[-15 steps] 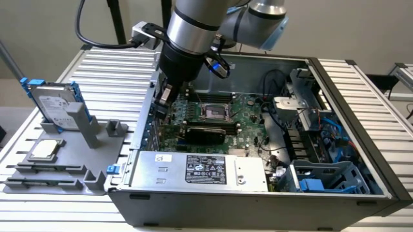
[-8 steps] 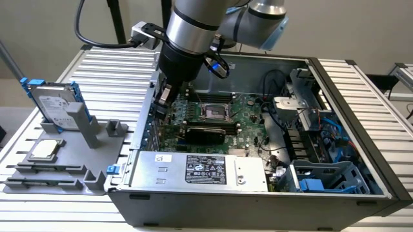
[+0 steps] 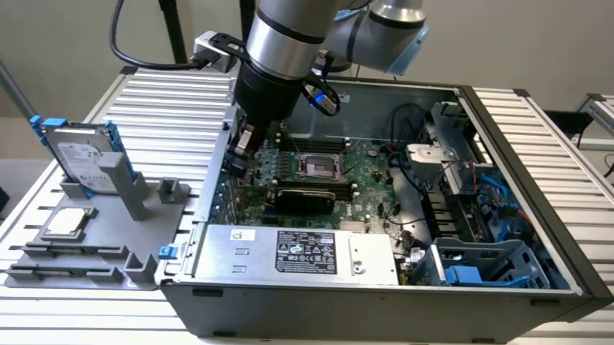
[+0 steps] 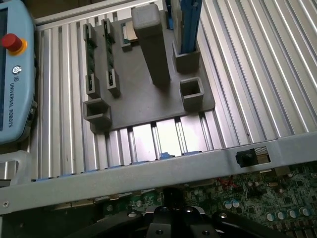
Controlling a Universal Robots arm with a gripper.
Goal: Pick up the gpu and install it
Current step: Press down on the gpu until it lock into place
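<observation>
A thin card with a black cooler face, the gpu (image 3: 305, 195), stands on the green motherboard (image 3: 369, 169) inside the open PC case, just behind the silver power supply (image 3: 298, 251). My gripper (image 3: 243, 147) hangs over the motherboard's edge by the case wall on the exterior view's left, up and to the left of the card. It is shut, and I cannot make out anything between its fingers. In the wrist view the dark gripper (image 4: 168, 215) hovers over the motherboard (image 4: 257, 203), just inside the grey case wall (image 4: 148, 171).
Outside the case, a grey fixture (image 3: 96, 237) holds a silver hard drive in a blue frame (image 3: 82, 154) and a square chip (image 3: 67, 221). Its posts (image 4: 153, 49) rise close to the case wall. A teach pendant (image 4: 15, 74) lies on the ribbed table. Cables and a blue drive cage (image 3: 479, 273) crowd the case's right.
</observation>
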